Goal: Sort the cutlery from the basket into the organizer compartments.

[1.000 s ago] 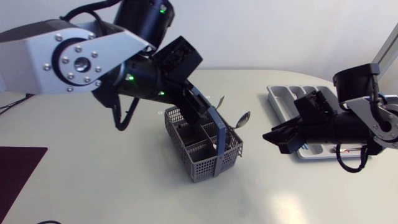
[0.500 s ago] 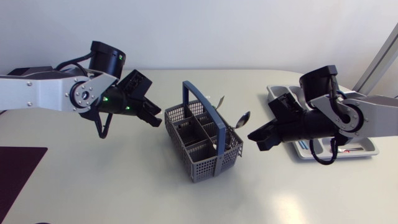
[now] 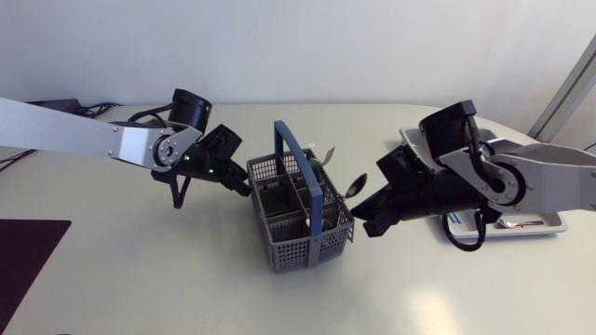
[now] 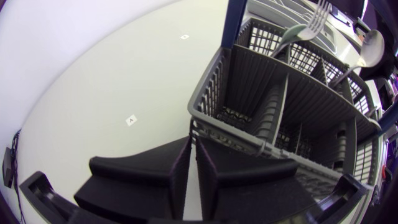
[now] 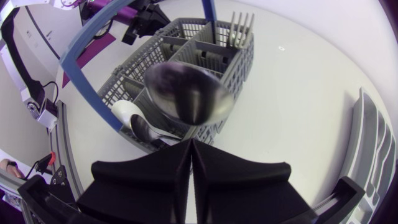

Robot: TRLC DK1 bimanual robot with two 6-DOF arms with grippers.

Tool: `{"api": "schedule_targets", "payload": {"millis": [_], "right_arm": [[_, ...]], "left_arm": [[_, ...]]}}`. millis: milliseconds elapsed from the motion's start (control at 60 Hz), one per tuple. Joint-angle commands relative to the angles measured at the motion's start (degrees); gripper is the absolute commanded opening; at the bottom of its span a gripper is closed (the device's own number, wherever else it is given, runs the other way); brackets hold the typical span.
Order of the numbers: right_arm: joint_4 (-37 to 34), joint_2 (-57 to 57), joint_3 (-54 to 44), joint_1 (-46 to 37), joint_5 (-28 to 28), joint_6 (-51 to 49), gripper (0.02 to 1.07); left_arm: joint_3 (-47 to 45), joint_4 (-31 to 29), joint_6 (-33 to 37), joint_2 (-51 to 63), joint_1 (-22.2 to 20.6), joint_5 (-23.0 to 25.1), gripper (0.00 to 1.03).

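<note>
Sorting looks barely begun. The grey mesh plastic basket with a blue handle on the white table holds a steel spoon, a steel fork and at least two more spoons deeper inside. The grey compartment organizer lies well right of the basket, mostly hidden by the right arm. The left gripper sits at the basket's left rim and the right gripper just beside its right wall. Both have their fingers pressed together on nothing.

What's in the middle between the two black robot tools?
The grey cutlery basket stands between the left tool and the right tool. The head view shows it best.
</note>
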Motion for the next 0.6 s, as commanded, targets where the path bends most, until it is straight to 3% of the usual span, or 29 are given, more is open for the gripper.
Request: {"api": "schedule_targets", "payload": {"millis": [0,267,467,500,533,583], "right_arm": [[-0.8,-1.6,-0.7,3.4,-0.7,1.9,0.08],[-1.5,-1.6,-2.1,10.1,-0.9,1.4,0.08],[-3.0,-4.6,-3.6,9.7,0.1,-0.2,0.08],[-3.2,-5.4,-3.9,9.6,0.8,-0.4,0.09],[-4.4,-7.5,-4.2,9.5,1.5,-0.6,0.19],[-5.5,-9.5,-4.4,9.5,2.2,-0.9,0.26]], "left_arm": [[3.4,1.1,-0.6,2.6,-0.5,1.0,0.09],[8.0,0.8,-1.3,6.0,-2.7,3.0,0.09],[8.1,-0.7,-0.5,5.0,-3.5,3.1,0.1],[7.8,-1.7,0.1,3.9,-3.2,3.1,0.12],[6.7,-3.2,1.6,1.4,-2.5,3.1,0.14],[4.6,-3.5,2.3,-1.9,-1.9,3.1,0.17]]}}
